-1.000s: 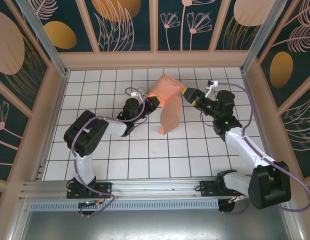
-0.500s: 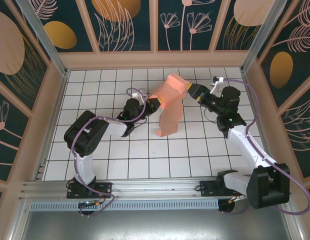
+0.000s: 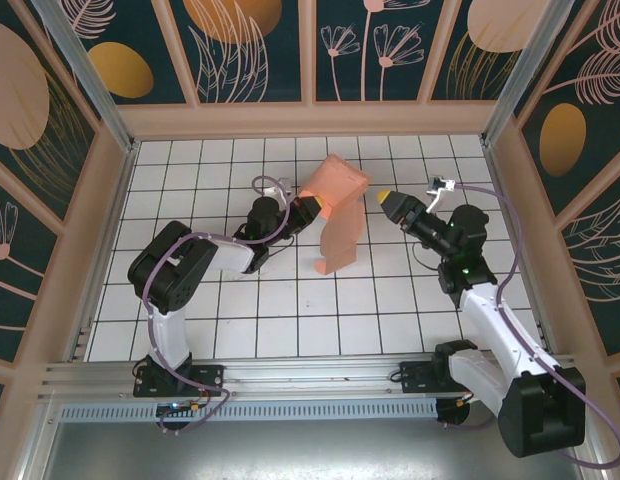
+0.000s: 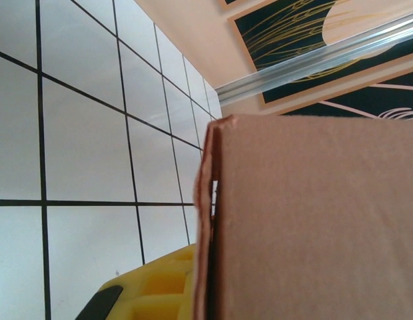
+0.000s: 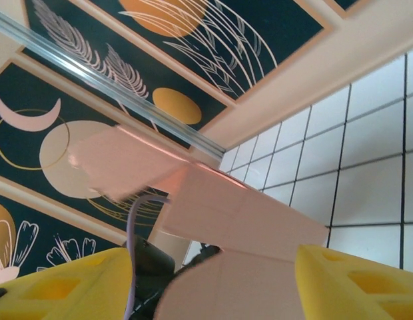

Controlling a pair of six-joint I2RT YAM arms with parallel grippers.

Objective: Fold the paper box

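A white tiled table (image 3: 290, 300) is seen from above, with two robot arms reaching away from its near edge. The paper box (image 3: 337, 190), a salmon-pink piece of creased card, sits toward the far middle of the table, partly folded. One long flap (image 3: 338, 245) hangs toward the near side. From above it is hard to tell whether that flap touches the tiles.

The left gripper (image 3: 312, 206) comes in from the left and is clamped tight on the box's left edge. In the left wrist view, a broad card panel rises close to the camera on the right. A yellow finger (image 4: 150, 290) presses against the panel's left face at the bottom of the view.

The right gripper (image 3: 386, 200) is just to the right of the box, with a narrow gap between them. Its jaws are spread wide and hold nothing. In the right wrist view, the two yellow fingers (image 5: 60, 287) stand well apart at the bottom corners. The pink card lies beyond and between them, its folded panels angled toward the far wall. A purple cable (image 5: 130, 253) runs along the left edge of the card.
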